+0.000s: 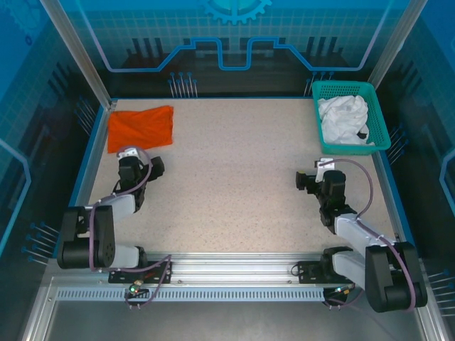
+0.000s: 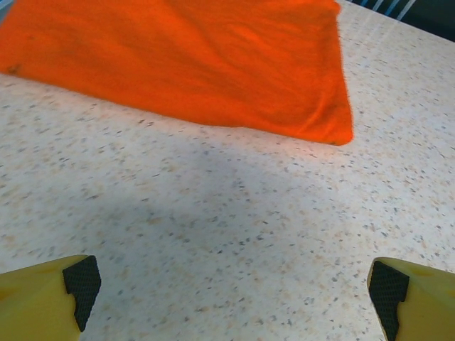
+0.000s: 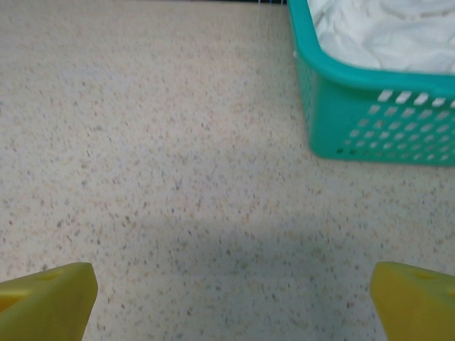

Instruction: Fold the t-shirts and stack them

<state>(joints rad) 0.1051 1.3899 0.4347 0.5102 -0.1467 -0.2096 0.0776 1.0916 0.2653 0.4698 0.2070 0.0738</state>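
Speckled tabletop (image 1: 234,170), blue-lit walls all round. The orange t-shirt (image 1: 141,126) lies flat at the far left and looks folded, likely parked there as the base of the stack. The white t-shirt (image 1: 343,119) sits bunched in the teal basket (image 1: 380,138) at the far right, not yet folded. The left gripper (image 2: 234,284) hovers just near of the orange one, jaws spread wide and empty. The right gripper (image 3: 231,291) gapes empty too, facing the basket.

Robot lab cell: aluminium frame (image 1: 234,264), blue panels (image 1: 234,28).

No legible text or labels.
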